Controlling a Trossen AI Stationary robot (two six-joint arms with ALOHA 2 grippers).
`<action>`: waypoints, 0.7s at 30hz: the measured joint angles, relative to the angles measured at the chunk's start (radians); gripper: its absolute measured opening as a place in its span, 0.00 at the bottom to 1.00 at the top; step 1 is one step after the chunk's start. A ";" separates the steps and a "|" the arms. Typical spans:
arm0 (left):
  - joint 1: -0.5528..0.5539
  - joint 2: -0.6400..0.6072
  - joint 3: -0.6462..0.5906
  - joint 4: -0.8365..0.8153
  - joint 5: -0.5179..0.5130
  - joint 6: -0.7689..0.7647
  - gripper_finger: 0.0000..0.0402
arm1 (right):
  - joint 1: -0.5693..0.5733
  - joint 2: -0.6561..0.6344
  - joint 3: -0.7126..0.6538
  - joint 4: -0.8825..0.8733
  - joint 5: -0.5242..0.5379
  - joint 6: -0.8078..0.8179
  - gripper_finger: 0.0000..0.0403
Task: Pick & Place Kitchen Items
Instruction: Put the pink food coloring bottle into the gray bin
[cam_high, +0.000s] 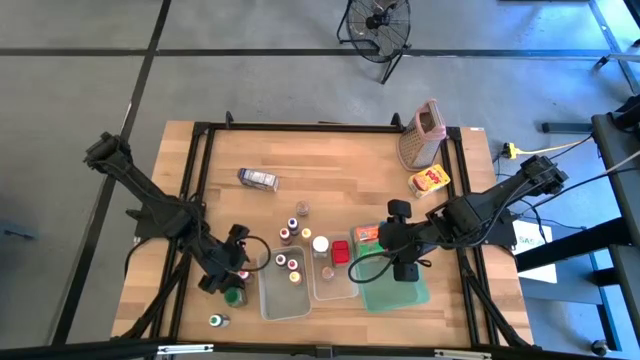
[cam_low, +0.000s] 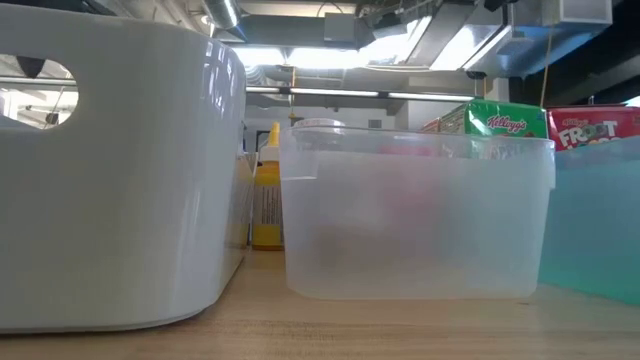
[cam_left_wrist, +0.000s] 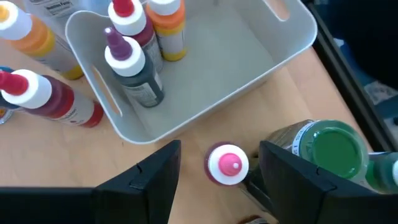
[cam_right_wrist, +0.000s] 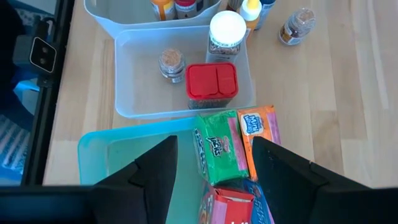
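My left gripper (cam_high: 238, 272) (cam_left_wrist: 219, 152) is open just outside the white tub (cam_left_wrist: 249, 68). Its fingers stand on either side of a small pink-capped bottle (cam_left_wrist: 227, 165) that stands upright on the table, and gaps show on both sides. A green-capped jar (cam_left_wrist: 329, 149) stands beside it. Several small bottles (cam_left_wrist: 134, 62) stand in the tub. My right gripper (cam_high: 405, 268) (cam_right_wrist: 214, 149) hangs open above the green tray (cam_right_wrist: 124, 155). In the tray lie a green carton (cam_right_wrist: 216, 146), an orange carton (cam_right_wrist: 258, 130) and a red carton (cam_right_wrist: 227, 205).
A clear tub (cam_right_wrist: 137, 93) holds a red-lidded jar (cam_right_wrist: 211, 84), a white-lidded jar (cam_right_wrist: 227, 31) and a small jar (cam_right_wrist: 171, 62). Loose bottles (cam_high: 290, 232) stand mid-table. A grater (cam_high: 422, 135), a yellow carton (cam_high: 428, 181) and a silvery pack (cam_high: 258, 179) sit farther back.
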 joint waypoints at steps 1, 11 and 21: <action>-0.004 0.004 0.000 0.000 -0.007 0.000 0.53 | 0.000 0.000 0.000 0.000 0.000 -0.001 0.52; -0.035 0.027 0.000 0.008 -0.041 -0.005 0.53 | -0.001 0.000 0.000 0.002 0.026 -0.005 0.52; -0.035 0.026 -0.045 0.041 -0.025 -0.021 0.53 | -0.001 0.000 0.000 0.015 0.026 -0.006 0.52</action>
